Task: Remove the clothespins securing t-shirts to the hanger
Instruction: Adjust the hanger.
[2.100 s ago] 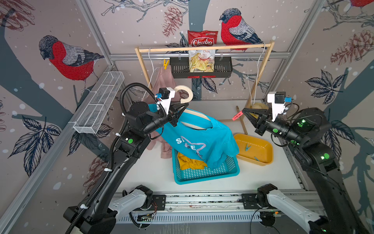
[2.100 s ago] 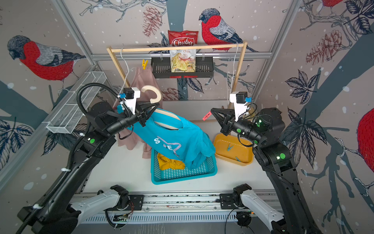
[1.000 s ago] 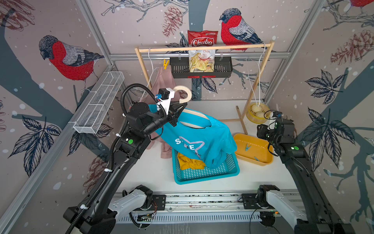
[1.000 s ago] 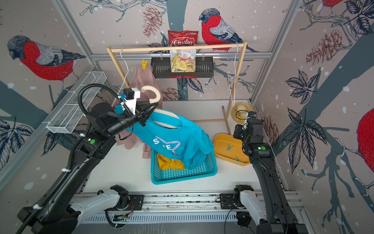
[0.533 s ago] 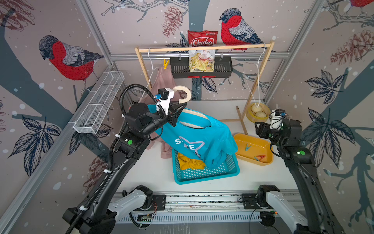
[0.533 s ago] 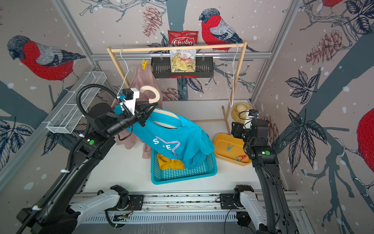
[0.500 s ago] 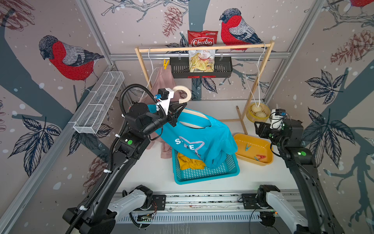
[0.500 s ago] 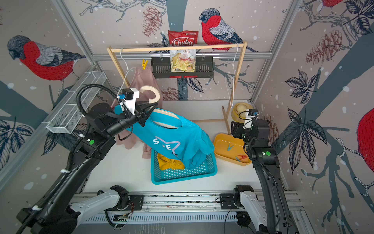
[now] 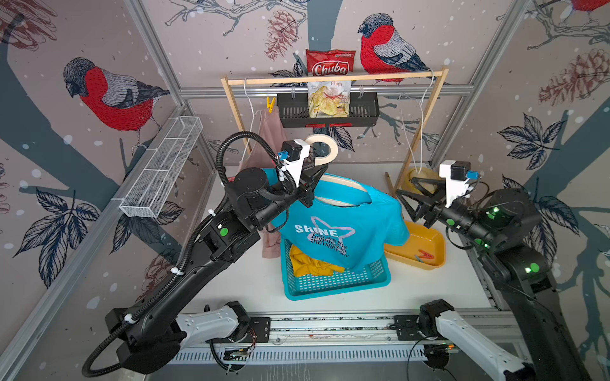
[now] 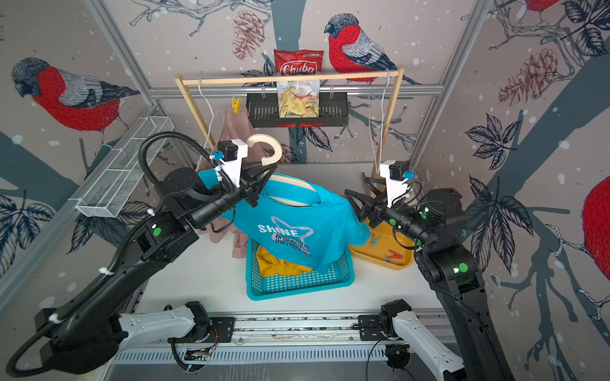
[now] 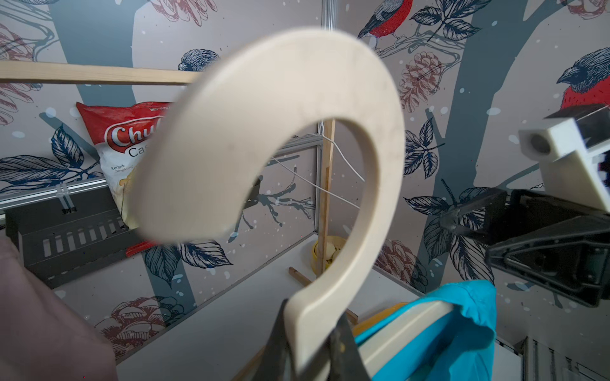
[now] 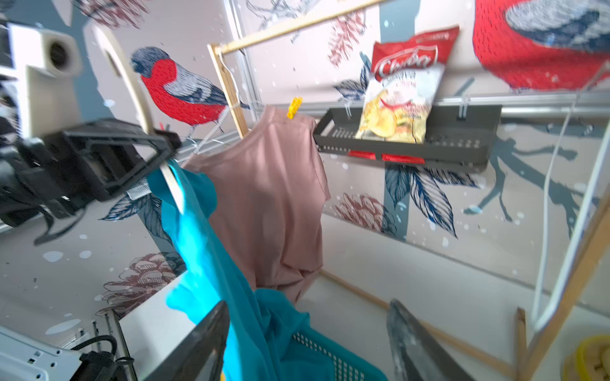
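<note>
My left gripper (image 11: pixel 310 346) is clamped narrow on the neck of the wooden hanger (image 11: pixel 330 99), just under its hook. Only the left wrist view shows both fingers (image 11: pixel 277 349) pinching that neck. I hold the hanger above the blue basket (image 9: pixel 330 283). The hook stands up and curls toward the wooden rack (image 9: pixel 330 79) behind the basket. The hanger's long bar slopes down from my grip toward my right arm's side. The teal t-shirt (image 9: pixel 346 227) drapes over it, its hem reaching down into the basket over the yellow t-shirt (image 9: pixel 310 264).

My right gripper (image 9: pixel 407 191) is spread wide and empty, as the right wrist view shows. It hangs above the yellow tray (image 9: pixel 442 244), which sits just beside the basket on my right.

A red clothespin (image 9: pixel 425 254) lies flat in the tray, its long axis roughly in line with the basket. A light blue clothespin (image 10: pixel 374 240) nearer the basket shows in a top view only. A yellow clothespin (image 12: pixel 294 107) stands upright behind the basket toward my left. The right wrist view shows it biting the top edge of the pink t-shirt (image 12: pixel 270 198).
</note>
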You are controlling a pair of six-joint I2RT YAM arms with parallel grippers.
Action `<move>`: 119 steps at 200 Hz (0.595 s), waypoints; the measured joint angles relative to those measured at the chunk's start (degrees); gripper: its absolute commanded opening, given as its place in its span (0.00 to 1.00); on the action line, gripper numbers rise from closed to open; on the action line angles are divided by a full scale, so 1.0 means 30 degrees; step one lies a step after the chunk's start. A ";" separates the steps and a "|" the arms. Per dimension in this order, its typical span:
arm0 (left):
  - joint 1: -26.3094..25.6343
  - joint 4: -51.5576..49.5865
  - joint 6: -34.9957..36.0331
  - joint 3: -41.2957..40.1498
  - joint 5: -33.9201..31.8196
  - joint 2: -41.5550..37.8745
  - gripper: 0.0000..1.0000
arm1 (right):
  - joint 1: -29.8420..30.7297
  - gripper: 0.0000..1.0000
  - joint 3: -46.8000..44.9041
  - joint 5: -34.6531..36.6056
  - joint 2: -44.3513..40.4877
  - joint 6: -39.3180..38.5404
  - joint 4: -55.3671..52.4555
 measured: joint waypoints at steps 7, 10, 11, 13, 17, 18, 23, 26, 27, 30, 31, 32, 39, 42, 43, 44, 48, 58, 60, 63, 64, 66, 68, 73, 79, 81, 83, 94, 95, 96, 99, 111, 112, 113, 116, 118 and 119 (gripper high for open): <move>-0.0474 -0.0087 0.0051 0.0219 -0.0656 0.0284 0.00 | 0.0015 0.76 0.0816 -0.0197 0.0335 -0.0146 -0.0146; -0.0678 -0.0146 0.0109 0.0321 -0.0882 0.0415 0.00 | 0.0022 0.77 0.1166 -0.0299 0.0481 -0.0204 -0.0175; -0.0772 -0.0175 0.0146 0.0372 -0.1005 0.0481 0.00 | 0.0022 0.77 0.1246 -0.0328 0.0517 -0.0219 -0.0197; -0.0860 -0.0189 0.0168 0.0423 -0.1151 0.0539 0.00 | 0.0029 0.77 0.1421 -0.0357 0.0590 -0.0262 -0.0262; -0.1129 -0.0219 0.0182 0.0554 -0.1494 0.0707 0.00 | 0.0036 0.77 0.1923 -0.0459 0.0809 -0.0430 -0.0372; -0.1217 -0.0248 0.0197 0.0605 -0.1632 0.0772 0.00 | 0.0036 0.77 0.2004 -0.0481 0.0845 -0.0466 -0.0408; -0.1523 -0.0306 0.0328 0.0758 -0.2047 0.0969 0.00 | 0.0044 0.77 0.2477 -0.0663 0.1071 -0.0648 -0.0488; -0.1690 -0.0335 0.0415 0.0838 -0.2302 0.1093 0.00 | 0.0051 0.77 0.2769 -0.0794 0.1231 -0.0648 -0.0554; -0.1763 -0.0342 0.0466 0.0882 -0.2412 0.1144 0.00 | 0.0051 0.77 0.2834 -0.0823 0.1268 -0.0648 -0.0561; -0.1923 -0.0364 0.0546 0.0962 -0.2637 0.1275 0.00 | 0.0073 0.78 0.3096 -0.0925 0.1428 -0.0699 -0.0583; -0.1960 -0.0372 0.0561 0.0991 -0.2696 0.1304 0.00 | 0.0087 0.78 0.3220 -0.0969 0.1508 -0.0729 -0.0619; -0.2040 -0.0372 0.0576 0.1035 -0.2812 0.1362 0.00 | 0.0095 0.78 0.3279 -0.0984 0.1545 -0.0743 -0.0641; -0.2390 -0.0386 0.0656 0.1217 -0.3381 0.1647 0.00 | 0.0124 0.78 0.3716 -0.1268 0.1902 -0.0940 -0.0780; -0.2499 -0.0386 0.0663 0.1282 -0.3577 0.1749 0.00 | 0.0131 0.79 0.3861 -0.1413 0.2047 -0.1093 -0.0838; -0.2550 -0.0386 0.0663 0.1311 -0.3679 0.1807 0.00 | 0.0131 0.79 0.3891 -0.1435 0.2091 -0.1115 -0.0845; -0.2579 -0.0386 0.0663 0.1326 -0.3738 0.1836 0.00 | 0.0138 0.79 0.3920 -0.1472 0.2135 -0.1122 -0.0852; -0.2718 -0.0379 0.0663 0.1428 -0.4029 0.1996 0.00 | 0.0182 0.79 0.4044 -0.1574 0.2310 -0.1122 -0.0933; -0.3016 -0.0379 0.0648 0.1661 -0.4670 0.2397 0.00 | 0.0437 0.80 0.4160 -0.1814 0.2769 -0.1180 -0.1166; -0.3053 -0.0379 0.0648 0.1690 -0.4758 0.2448 0.00 | 0.0488 0.80 0.4160 -0.1843 0.2834 -0.1202 -0.1217; -0.3126 -0.0379 0.0641 0.1770 -0.4918 0.2579 0.00 | 0.0605 0.80 0.4160 -0.1902 0.2951 -0.1217 -0.1311; -0.3133 -0.0379 0.0634 0.1785 -0.4947 0.2608 0.00 | 0.0634 0.80 0.4160 -0.1909 0.2980 -0.1217 -0.1341; -0.3177 -0.0379 0.0619 0.1829 -0.5056 0.2681 0.00 | 0.0729 0.80 0.4160 -0.1923 0.3060 -0.1253 -0.1421; -0.3206 -0.0379 0.0605 0.1872 -0.5173 0.2754 0.00 | 0.0787 0.80 0.4153 -0.1931 0.3111 -0.1282 -0.1472; -0.3279 -0.0379 0.0532 0.1967 -0.5333 0.2936 0.00 | 0.1035 0.80 0.4116 -0.1974 0.3337 -0.1472 -0.1610; -0.3337 -0.0372 0.0437 0.2069 -0.5493 0.3147 0.00 | 0.1319 0.81 0.4036 -0.1945 0.3541 -0.1610 -0.1719; -0.3359 -0.0364 0.0423 0.2098 -0.5552 0.3206 0.00 | 0.1443 0.81 0.4000 -0.1880 0.3614 -0.1610 -0.1785; -0.3373 -0.0357 0.0393 0.2120 -0.5603 0.3271 0.00 | 0.1545 0.81 0.3978 -0.1821 0.3657 -0.1617 -0.1829; -0.3446 -0.0313 0.0248 0.2186 -0.5646 0.3541 0.00 | 0.2273 0.81 0.3861 -0.1319 0.3963 -0.1865 -0.2164; -0.3453 -0.0306 0.0219 0.2193 -0.5617 0.3570 0.00 | 0.2324 0.81 0.3854 -0.1290 0.3985 -0.1894 -0.2186; -0.3453 -0.0306 0.0204 0.2200 -0.5595 0.3585 0.00 | 0.2382 0.81 0.3847 -0.1260 0.4007 -0.1938 -0.2200; -0.3461 -0.0299 0.0146 0.2200 -0.5508 0.3643 0.00 | 0.2616 0.81 0.3840 -0.1173 0.4102 -0.2127 -0.2280; -0.3461 -0.0284 0.0080 0.2244 -0.4830 0.3854 0.00 | 0.3432 0.81 0.3854 -0.0423 0.4488 -0.2535 -0.2565; -0.3461 -0.0284 0.0080 0.2244 -0.4765 0.3869 0.00 | 0.3490 0.81 0.3861 -0.0342 0.4524 -0.2594 -0.2586; -0.3461 -0.0284 0.0073 0.2251 -0.4699 0.3876 0.00 | 0.3592 0.81 0.3876 -0.0204 0.4590 -0.2674 -0.2645; -0.3461 -0.0277 0.0066 0.2280 -0.4561 0.3927 0.00 | 0.3723 0.81 0.3891 -0.0015 0.4670 -0.2718 -0.2710; -0.3468 -0.0270 0.0066 0.2295 -0.4437 0.3963 0.00 | 0.3861 0.81 0.3905 0.0153 0.4772 -0.2812 -0.2769; -0.3468 -0.0262 0.0066 0.2302 -0.4379 0.3971 0.00 | 0.3905 0.82 0.3912 0.0211 0.4809 -0.2856 -0.2783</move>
